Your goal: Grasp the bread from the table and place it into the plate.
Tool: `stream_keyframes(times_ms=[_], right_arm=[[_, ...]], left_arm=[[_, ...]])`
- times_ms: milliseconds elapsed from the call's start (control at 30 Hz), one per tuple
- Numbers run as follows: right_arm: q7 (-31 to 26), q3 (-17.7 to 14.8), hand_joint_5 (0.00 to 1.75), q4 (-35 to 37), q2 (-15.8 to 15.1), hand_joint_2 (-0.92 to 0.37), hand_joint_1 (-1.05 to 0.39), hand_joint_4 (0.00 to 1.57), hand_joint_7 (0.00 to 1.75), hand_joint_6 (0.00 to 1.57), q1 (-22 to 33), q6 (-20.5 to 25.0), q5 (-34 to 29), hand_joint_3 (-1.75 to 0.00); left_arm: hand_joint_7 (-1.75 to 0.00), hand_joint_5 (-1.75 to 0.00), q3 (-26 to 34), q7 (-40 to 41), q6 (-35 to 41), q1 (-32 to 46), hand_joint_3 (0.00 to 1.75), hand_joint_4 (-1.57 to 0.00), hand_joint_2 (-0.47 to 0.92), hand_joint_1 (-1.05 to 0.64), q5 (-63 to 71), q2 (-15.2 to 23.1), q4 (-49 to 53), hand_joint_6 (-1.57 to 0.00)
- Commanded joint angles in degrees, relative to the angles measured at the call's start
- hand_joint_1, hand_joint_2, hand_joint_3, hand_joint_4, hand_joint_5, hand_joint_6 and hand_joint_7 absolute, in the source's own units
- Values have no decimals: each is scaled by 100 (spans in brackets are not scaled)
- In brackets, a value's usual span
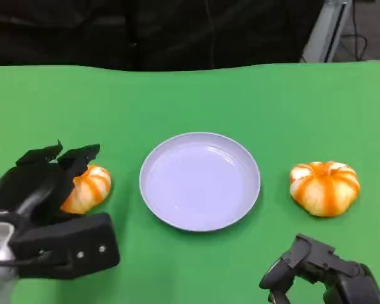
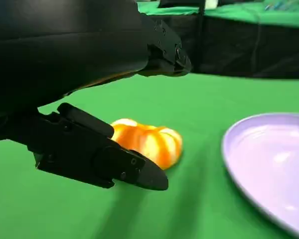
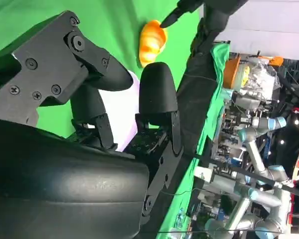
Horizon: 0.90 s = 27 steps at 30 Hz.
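Two orange-and-white striped breads lie on the green table, one on each side of a lavender plate (image 1: 199, 182). The left bread (image 1: 90, 187) is partly covered by my left hand (image 1: 43, 183), which hovers over its near left side. In the left wrist view this bread (image 2: 150, 142) lies between a finger above (image 2: 162, 50) and a finger below (image 2: 102, 155), and neither touches it. The right bread (image 1: 324, 187) lies apart from my right hand (image 1: 320, 271), which sits low at the table's near edge holding nothing.
The plate (image 2: 271, 162) is bare and about a hand's width right of the left bread. In the right wrist view, the left bread (image 3: 152, 41) lies far across the table. A black backdrop runs behind the table's far edge, with lab equipment beyond.
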Motion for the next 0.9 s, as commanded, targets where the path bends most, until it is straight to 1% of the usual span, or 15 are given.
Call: stream_keyframes(times_ms=[33, 167, 267, 500, 633, 667, 700, 767, 900], right_arm=[[-16, -54, 162, -31, -34, -39, -13, 70, 133, 76, 23, -7, 35, -123], [-17, -32, 161, -70, -40, -39, -12, 70, 132, 76, 63, 4, 7, -123], [-21, -23, 161, -94, -35, -39, -12, 70, 131, 77, 79, 26, -4, -123], [-35, 5, 160, -173, -30, -38, -10, 70, 131, 78, 177, -13, -47, -125], [-39, 14, 160, -186, -25, -37, -10, 71, 131, 78, 186, -8, -58, -127], [-47, 19, 160, -185, -17, -37, -11, 71, 131, 78, 186, -8, -73, -127], [-54, 20, 160, -181, -13, -37, -10, 71, 131, 78, 186, -16, -83, -127], [-67, 17, 160, -171, -9, -37, -10, 71, 131, 78, 186, -39, -95, -127], [-58, 12, 160, -183, -15, -37, -10, 71, 130, 78, 187, -23, -81, -126]], left_arm=[[0, -11, -134, 80, 166, -158, 3, 0, 92, -57, 114, 93, 109, -15], [-1, -12, -679, 346, 482, -1021, 4, -1, 92, -60, 515, -173, 1545, -16], [-1, -12, -829, 472, 527, -1228, 4, -1, 92, -60, 513, -192, 1887, -16], [-1, -15, -1273, 594, 616, -1949, 1, -3, 91, -55, 430, -413, 3227, -18], [-1, -17, -1382, 693, 558, -2110, 0, -5, 91, -52, 333, -446, 3577, -20], [-1, -17, -1466, 614, 533, -2269, 0, -5, 91, -52, 318, -515, 3984, -21], [-2, -20, -1533, 563, 484, -2400, 3, -11, 91, -50, 283, -573, 4353, -23], [-3, -22, -1633, 580, 370, -2587, 5, -17, 92, -46, 209, -648, 4906, -28], [-4, -21, -1723, 766, 165, -2768, 6, -21, 92, -43, 79, -700, 5418, -31]])
